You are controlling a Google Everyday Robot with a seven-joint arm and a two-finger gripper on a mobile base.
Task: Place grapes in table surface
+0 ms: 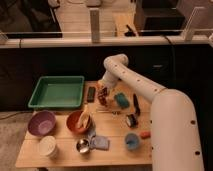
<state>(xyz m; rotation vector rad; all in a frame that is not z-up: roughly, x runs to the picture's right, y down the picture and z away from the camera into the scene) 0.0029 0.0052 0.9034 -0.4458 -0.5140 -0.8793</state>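
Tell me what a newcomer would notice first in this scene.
The big white arm fills the right side and arches over the table, with its gripper shut on the grapes near the table's middle rear. Next comes the bright green tray at the left rear. After that, the purple bowl and orange bowl in front of it.

table surface (112, 131): smooth wood | tray (55, 78): plastic | cup (82, 145): shiny metal
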